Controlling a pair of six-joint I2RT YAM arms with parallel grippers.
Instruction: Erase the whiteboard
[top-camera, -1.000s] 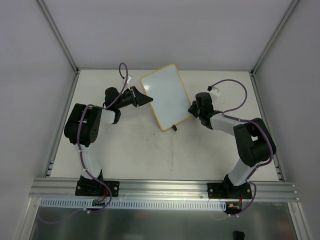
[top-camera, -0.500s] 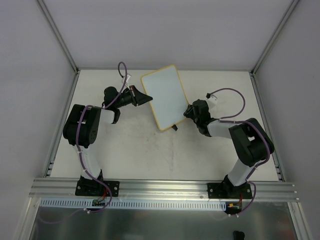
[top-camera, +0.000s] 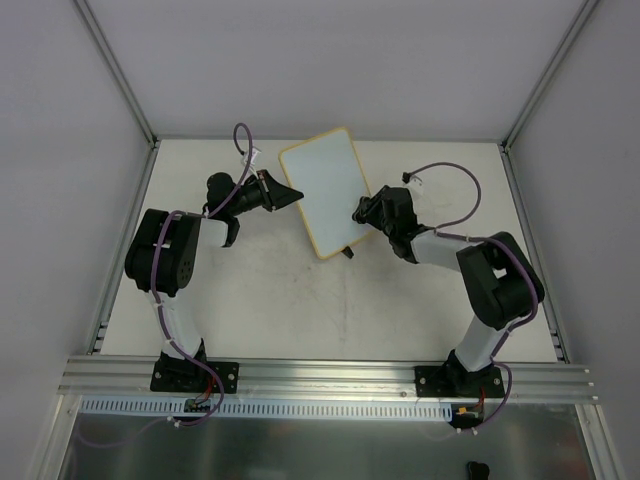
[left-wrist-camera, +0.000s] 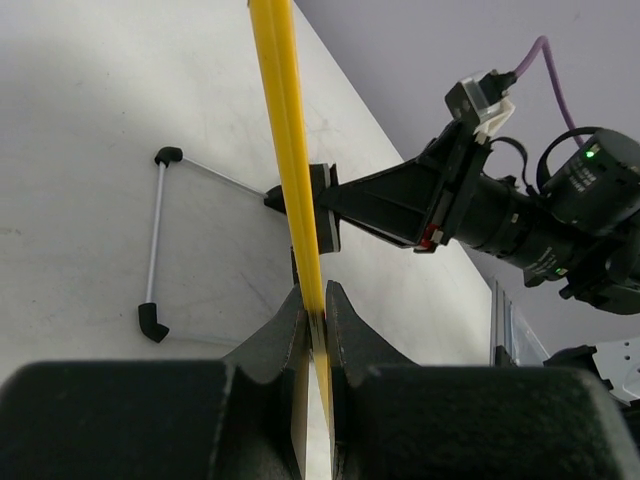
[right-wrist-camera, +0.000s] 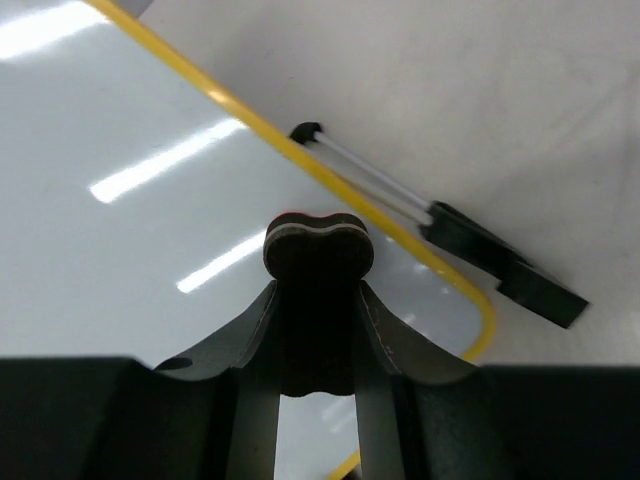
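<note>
The whiteboard (top-camera: 322, 190), white with a thin yellow frame, stands tilted at the back middle of the table. My left gripper (top-camera: 290, 195) is shut on its left edge; in the left wrist view the yellow frame (left-wrist-camera: 290, 160) runs edge-on between the jaws of that gripper (left-wrist-camera: 315, 295). My right gripper (top-camera: 365, 211) is shut on a small black eraser (right-wrist-camera: 318, 243) and presses it against the board's face (right-wrist-camera: 140, 150) near the lower right corner. The same eraser (left-wrist-camera: 325, 207) shows against the board in the left wrist view. No red marks show on the visible face.
The board's black clip foot (right-wrist-camera: 505, 268) and thin wire stand (left-wrist-camera: 155, 250) rest on the table behind and below it. Grey walls close in the back and both sides. A metal rail (top-camera: 330, 375) runs along the near edge by the arm bases.
My right gripper has moved left with the eraser, from beside the board's right edge onto its face. The left gripper has kept its hold; the board has shifted slightly.
</note>
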